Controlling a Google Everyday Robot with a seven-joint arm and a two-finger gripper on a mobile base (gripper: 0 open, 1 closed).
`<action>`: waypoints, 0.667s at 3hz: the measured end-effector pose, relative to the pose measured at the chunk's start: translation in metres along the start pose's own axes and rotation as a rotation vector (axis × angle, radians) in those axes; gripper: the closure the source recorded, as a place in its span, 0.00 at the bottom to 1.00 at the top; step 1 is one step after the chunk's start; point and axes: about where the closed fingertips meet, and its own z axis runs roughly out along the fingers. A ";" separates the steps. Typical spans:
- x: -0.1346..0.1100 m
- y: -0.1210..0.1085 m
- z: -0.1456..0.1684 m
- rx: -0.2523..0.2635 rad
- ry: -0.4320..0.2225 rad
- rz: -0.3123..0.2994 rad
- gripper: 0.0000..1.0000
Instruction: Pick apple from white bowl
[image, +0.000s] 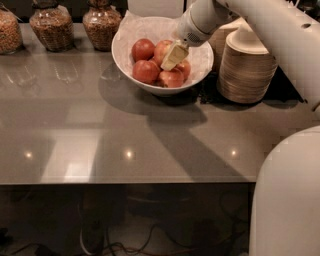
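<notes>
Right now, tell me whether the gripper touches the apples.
Cannot tell: the camera view shows the gripper overlapping the apples in the white bowl, hiding any gap.
</notes>
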 end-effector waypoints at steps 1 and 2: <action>0.002 0.000 0.007 -0.012 0.009 0.018 0.34; 0.003 0.001 0.010 -0.022 0.013 0.029 0.34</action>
